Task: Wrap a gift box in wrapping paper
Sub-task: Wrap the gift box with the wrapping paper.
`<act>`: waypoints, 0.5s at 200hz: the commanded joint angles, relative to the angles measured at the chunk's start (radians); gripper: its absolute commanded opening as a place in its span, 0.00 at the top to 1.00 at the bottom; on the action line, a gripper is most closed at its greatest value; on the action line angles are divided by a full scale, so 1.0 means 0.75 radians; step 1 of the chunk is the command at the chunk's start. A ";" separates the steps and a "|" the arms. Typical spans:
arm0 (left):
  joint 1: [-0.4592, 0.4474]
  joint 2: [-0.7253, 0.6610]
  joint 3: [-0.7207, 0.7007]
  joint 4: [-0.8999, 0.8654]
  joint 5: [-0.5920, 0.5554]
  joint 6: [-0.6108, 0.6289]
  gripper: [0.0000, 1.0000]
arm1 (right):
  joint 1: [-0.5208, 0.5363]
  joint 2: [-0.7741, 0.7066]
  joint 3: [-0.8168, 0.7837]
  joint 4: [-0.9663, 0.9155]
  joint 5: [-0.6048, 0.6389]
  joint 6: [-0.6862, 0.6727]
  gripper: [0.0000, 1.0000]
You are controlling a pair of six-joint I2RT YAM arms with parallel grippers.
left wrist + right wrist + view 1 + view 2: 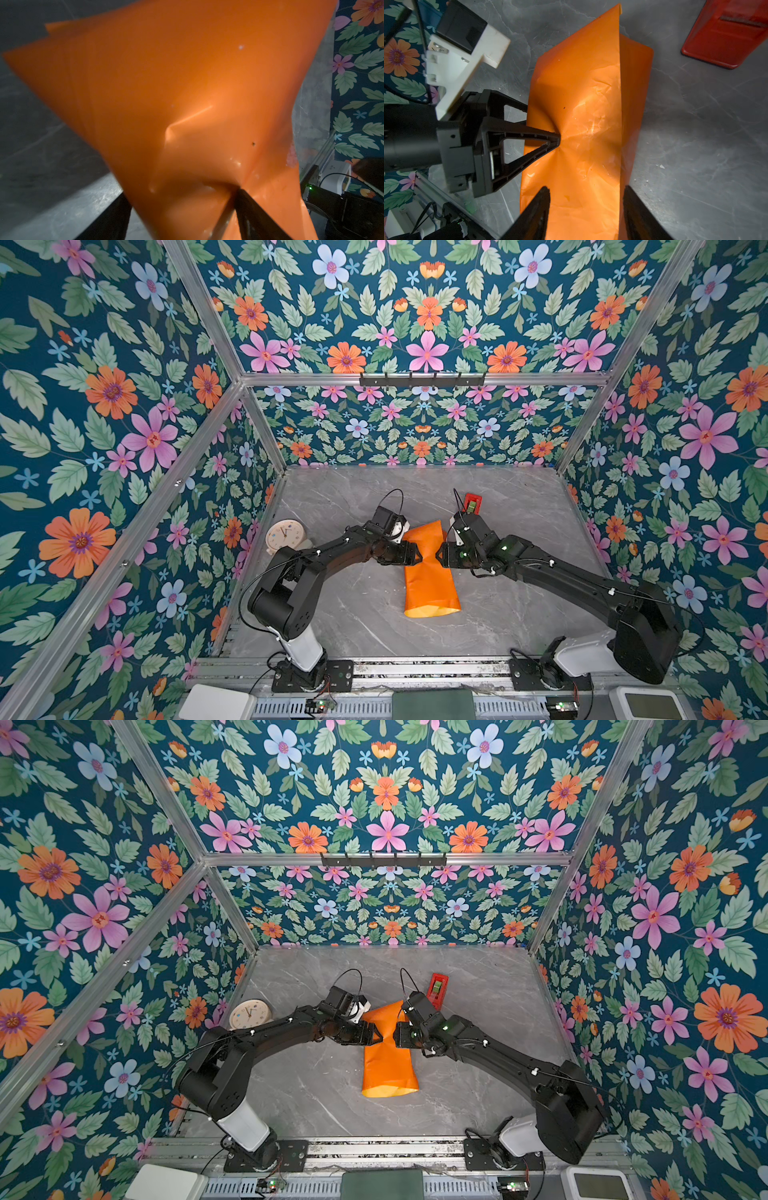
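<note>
We list, on the grey desk, one orange wrapping paper folded into a long sleeve mid-desk, open end nearest; at its waist, left hand clamped on it, right hand astride it, grip undeterminable; leftward, a clock; farthest, a red tape dispenser.

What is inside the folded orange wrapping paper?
Only the wrapping paper shows, folded into a sleeve with its paler inner face visible at the near open end. Anything inside, the gift box included, is covered in every view.
</note>
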 commanded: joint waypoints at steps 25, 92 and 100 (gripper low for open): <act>-0.007 0.039 -0.020 -0.217 -0.210 0.033 0.21 | 0.001 0.078 0.043 -0.041 -0.004 -0.006 0.43; -0.007 0.036 -0.020 -0.219 -0.210 0.033 0.21 | -0.002 0.141 0.056 -0.027 -0.004 -0.006 0.43; -0.006 0.038 -0.020 -0.219 -0.210 0.035 0.21 | 0.000 0.145 0.056 -0.023 -0.002 -0.008 0.43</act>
